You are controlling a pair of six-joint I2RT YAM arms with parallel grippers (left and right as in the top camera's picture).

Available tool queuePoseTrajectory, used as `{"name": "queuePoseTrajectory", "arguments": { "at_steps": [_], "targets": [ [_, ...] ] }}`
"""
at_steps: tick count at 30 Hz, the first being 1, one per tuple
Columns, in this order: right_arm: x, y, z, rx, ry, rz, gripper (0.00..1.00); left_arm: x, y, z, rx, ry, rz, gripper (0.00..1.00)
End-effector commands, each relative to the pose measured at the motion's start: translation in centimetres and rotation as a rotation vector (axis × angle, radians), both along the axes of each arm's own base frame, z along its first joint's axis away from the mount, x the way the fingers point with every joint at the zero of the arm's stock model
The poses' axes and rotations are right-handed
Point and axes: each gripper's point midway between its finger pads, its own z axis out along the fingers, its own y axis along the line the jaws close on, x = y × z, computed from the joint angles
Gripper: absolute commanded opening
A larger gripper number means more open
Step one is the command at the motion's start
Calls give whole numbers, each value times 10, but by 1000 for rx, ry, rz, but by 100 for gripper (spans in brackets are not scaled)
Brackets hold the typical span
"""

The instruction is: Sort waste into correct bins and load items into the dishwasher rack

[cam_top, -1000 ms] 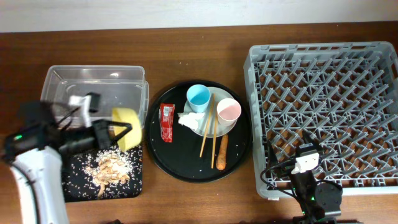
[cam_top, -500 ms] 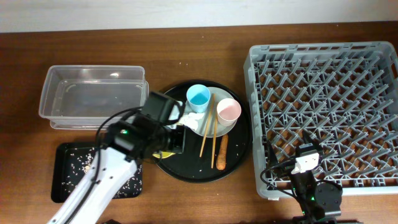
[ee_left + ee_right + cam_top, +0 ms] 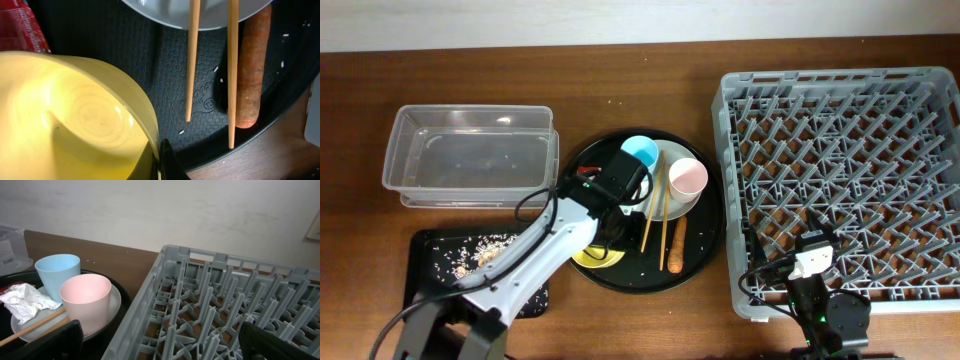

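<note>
Table: a brown wooden table (image 3: 620, 70) carried everything.
Rack: the large square grey plastic crate with upright pegs (image 3: 840, 170) stood at the right and had nothing loaded in it.
Round tray: a large round black tray (image 3: 705, 240) sat at the centre, between the crate and the bins.
Tub: the clear rectangular plastic tub (image 3: 470, 155) stood at the far left.
Flat tray: the smaller flat black rectangular tray (image 3: 425, 300) lay just near of the tub, with pale food scraps and rice-like bits (image 3: 485, 255) on it.
Plate: the pale round plate (image 3: 675, 205) rested on the far right part of the round tray.
Bowl: the yellow bowl (image 3: 75, 115) was over the round tray's near left part.
Cups: the light blue cup (image 3: 642, 150) and the pink cup (image 3: 688, 178) stood upright on the plate, side by side.
Chopsticks: the pair of wooden chopsticks (image 3: 655, 210) leaned off the plate's near edge, tips on the round tray.
Sausage: the orange-brown sausage-like stick (image 3: 678, 245) lay just right of the chopsticks.
Tissue: the crumpled white tissue (image 3: 22, 300) sat on the plate, left of the cups.
Wrapper: the small red wrapper (image 3: 20, 25) lay far of the bowl.
Left gripper (image 3: 161, 162): pinched together on the bowl's rim.
Right gripper (image 3: 160, 345): spread wide and holding nothing, at the crate's near edge.
</note>
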Motion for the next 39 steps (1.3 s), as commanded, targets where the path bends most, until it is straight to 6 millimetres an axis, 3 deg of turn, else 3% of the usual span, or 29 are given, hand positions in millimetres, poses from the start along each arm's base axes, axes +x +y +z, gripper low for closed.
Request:
{"name": "queuePoseTrajectory", "arguments": {
  "at_steps": [1,2,3,4,8,10,13,15,18,21,24,27,29,32,34,38,39],
  "targets": [
    [0,2,-3,11,8,7,98,3,-8,-4,-15,10,1,8],
    [0,1,-3,11,8,6,98,3,-8,-4,-16,10,1,34],
    [0,1,-3,11,8,6,98,3,-8,-4,-16,10,1,51],
    [0,2,-3,11,8,7,98,4,-8,-4,-17,9,1,55],
    [0,1,-3,11,8,6,98,17,-17,13,-45,-35,-6,50],
    [0,1,-3,11,8,6,98,58,-8,42,46,-229,11,49],
    [0,1,-3,11,8,6,98,99,25,53,250,-441,99,47],
    [0,1,-3,11,8,6,98,108,22,39,268,-444,86,52],
    [0,1,-3,11,8,6,98,122,10,6,275,-429,54,52],
    [0,2,-3,11,8,7,98,128,6,-15,285,-416,50,52],
    [0,1,-3,11,8,6,98,128,6,-24,296,-402,46,47],
    [0,2,-3,11,8,7,98,127,5,-25,289,-397,44,25],
    [0,1,-3,11,8,6,98,126,4,-25,280,-390,41,22],
    [0,1,-3,11,8,6,98,124,4,-26,279,-381,37,4],
    [0,1,-3,11,8,6,98,123,5,-23,281,-381,38,0],
    [0,1,-3,11,8,6,98,141,31,46,275,-466,128,0],
    [0,2,-3,11,8,7,98,146,43,75,254,-506,170,0]
  ]
}}
